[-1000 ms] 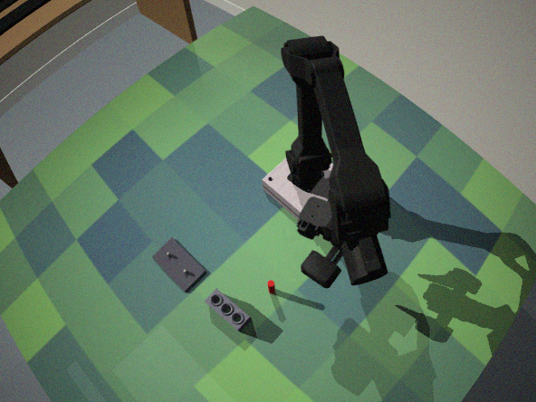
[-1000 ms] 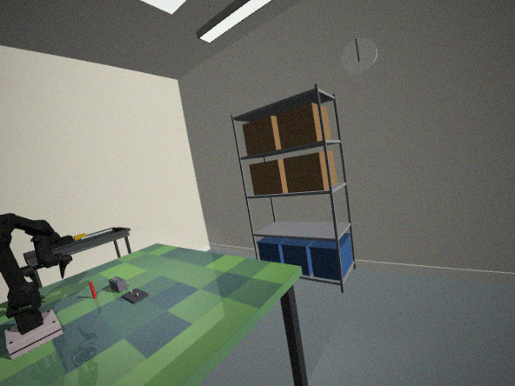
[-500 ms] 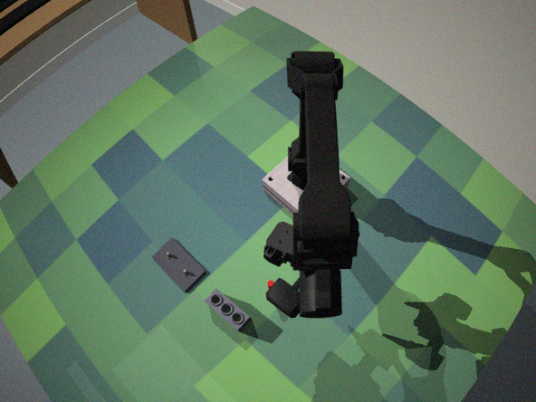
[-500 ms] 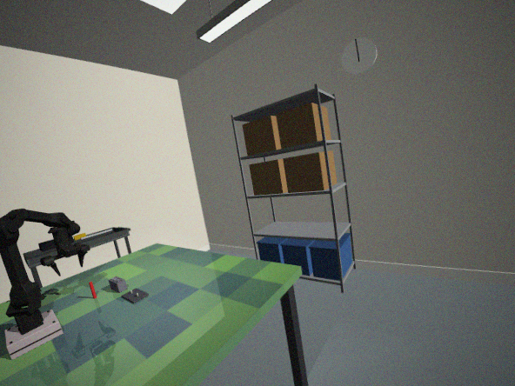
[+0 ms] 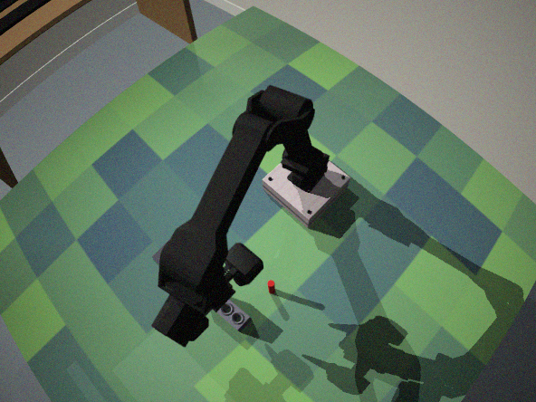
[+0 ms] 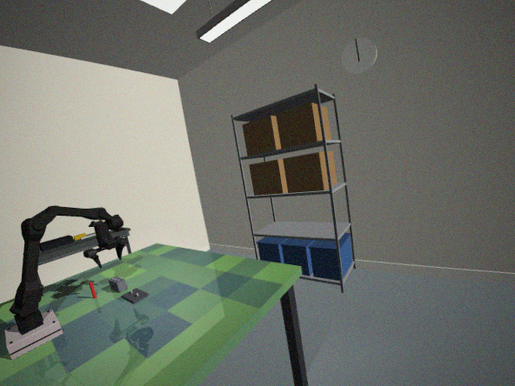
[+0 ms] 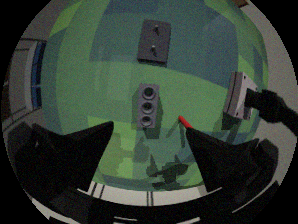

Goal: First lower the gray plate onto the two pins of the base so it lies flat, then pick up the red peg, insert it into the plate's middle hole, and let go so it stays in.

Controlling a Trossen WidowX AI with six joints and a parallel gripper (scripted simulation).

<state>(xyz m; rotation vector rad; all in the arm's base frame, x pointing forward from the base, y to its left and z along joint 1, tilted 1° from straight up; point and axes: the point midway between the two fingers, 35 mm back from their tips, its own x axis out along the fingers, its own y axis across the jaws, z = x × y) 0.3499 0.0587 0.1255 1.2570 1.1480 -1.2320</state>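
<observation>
The gray plate (image 5: 232, 314) (image 6: 117, 285) (image 7: 154, 100), a block with three holes facing up, rests on the table beside the base. The dark gray base (image 6: 135, 296) (image 7: 162, 40) lies flat with its two pins bare and upright; the arm hides nearly all of it in the top view. The red peg (image 5: 271, 287) (image 6: 92, 290) (image 7: 184, 121) stands upright on the table, apart from the plate. My gripper (image 6: 110, 262) (image 7: 150, 128) is open and empty, high above the table. In the wrist view the plate shows between the fingertips and the peg beside the right fingertip.
The arm's pale mounting block (image 5: 290, 199) (image 6: 36, 339) (image 7: 234, 97) stands on the green and blue patchwork table (image 5: 281, 240) (image 6: 187, 304). A shelf unit (image 6: 300, 229) with boxes and blue bins stands on the floor beyond the table. Arm shadows fall around the peg and plate.
</observation>
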